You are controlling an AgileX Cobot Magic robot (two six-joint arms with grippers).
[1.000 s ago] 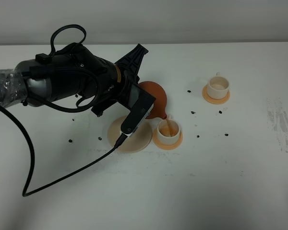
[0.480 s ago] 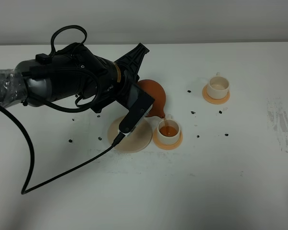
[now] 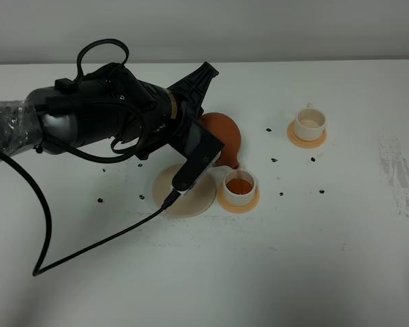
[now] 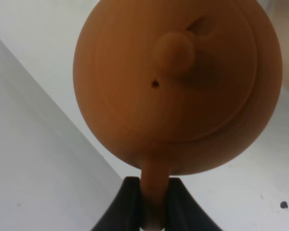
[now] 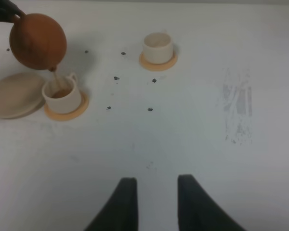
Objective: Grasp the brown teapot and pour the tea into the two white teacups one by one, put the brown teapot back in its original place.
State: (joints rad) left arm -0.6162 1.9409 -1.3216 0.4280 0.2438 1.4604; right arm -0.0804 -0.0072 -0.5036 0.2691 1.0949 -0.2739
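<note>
The brown teapot (image 3: pixel 225 136) hangs tilted, its spout just over the near white teacup (image 3: pixel 240 184), which holds amber tea and stands on an orange coaster. In the left wrist view my left gripper (image 4: pixel 154 197) is shut on the teapot's (image 4: pixel 178 82) straight handle. The bulky left arm (image 3: pixel 109 116) hides that grip from above. The far white teacup (image 3: pixel 309 122) stands on its own coaster to the right. The original place, a beige disc (image 3: pixel 184 197), lies bare below the teapot. My right gripper (image 5: pixel 155 185) hovers open over bare table, nothing between its fingers.
Small dark specks (image 3: pixel 281 193) dot the white table (image 3: pixel 313 259) around the cups. A black cable (image 3: pixel 48 225) loops from the left arm across the front left. A faint scuffed patch (image 3: pixel 395 170) marks the far right.
The pouring stream has thinned and the near cup now holds darker, fuller tea. The left arm and teapot have shifted slightly up and right. The right gripper has not moved.
</note>
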